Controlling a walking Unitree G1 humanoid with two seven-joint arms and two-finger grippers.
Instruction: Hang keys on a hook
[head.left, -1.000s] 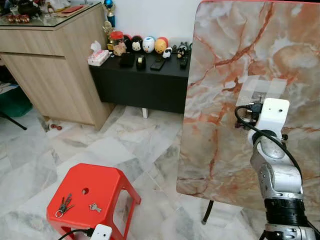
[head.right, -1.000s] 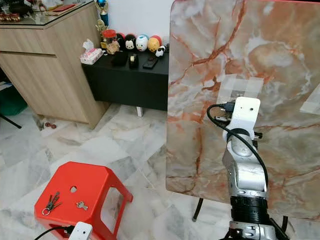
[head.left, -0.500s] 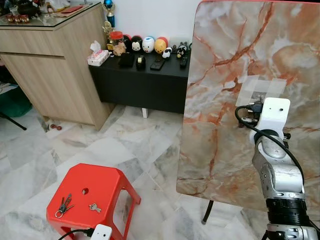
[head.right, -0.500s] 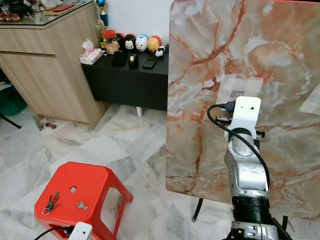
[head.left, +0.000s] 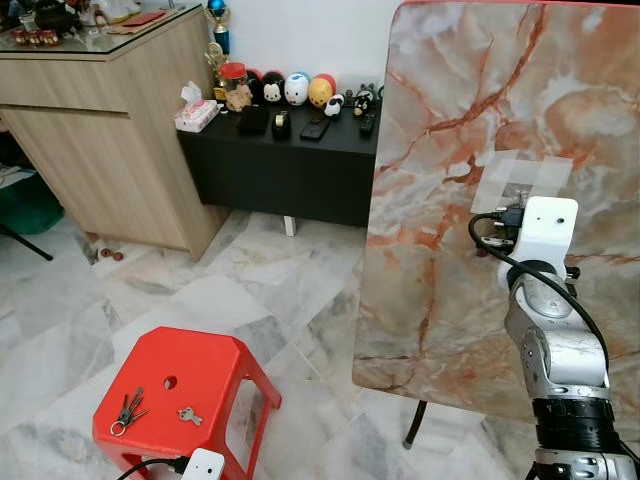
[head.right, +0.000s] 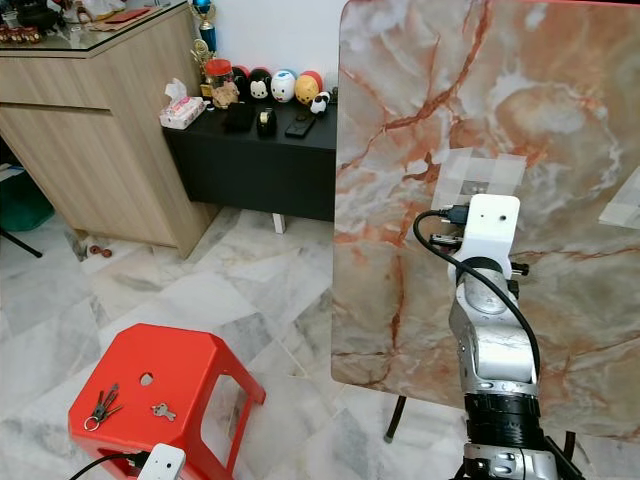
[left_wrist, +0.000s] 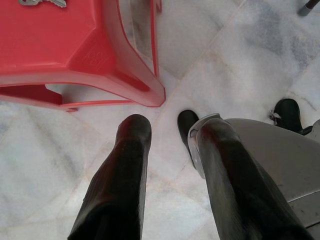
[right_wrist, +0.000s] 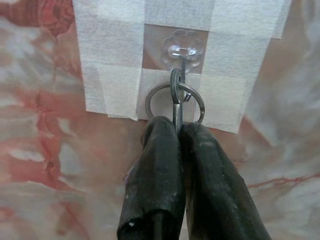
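My right gripper (right_wrist: 177, 125) is shut on a metal key ring (right_wrist: 199, 102), holding it up against a clear plastic hook (right_wrist: 183, 50). The hook is taped to the upright marble board (head.left: 470, 120). The ring's top sits at the hook's stem; I cannot tell if it hangs on it. In the eye views the right arm's white wrist housing (head.left: 540, 228) covers the hook and ring. My left gripper (left_wrist: 162, 127) is open and high over the floor beside the red stool (head.left: 200, 375). A bunch of keys (head.left: 127, 410) and a single key (head.left: 190, 415) lie on the stool.
The marble board stands on thin dark legs (head.left: 413, 425) at the right. A wooden cabinet (head.left: 100, 130) and a low black table (head.left: 290, 160) with figurines stand at the back. Marble floor (head.left: 250, 290) lies open between stool and board.
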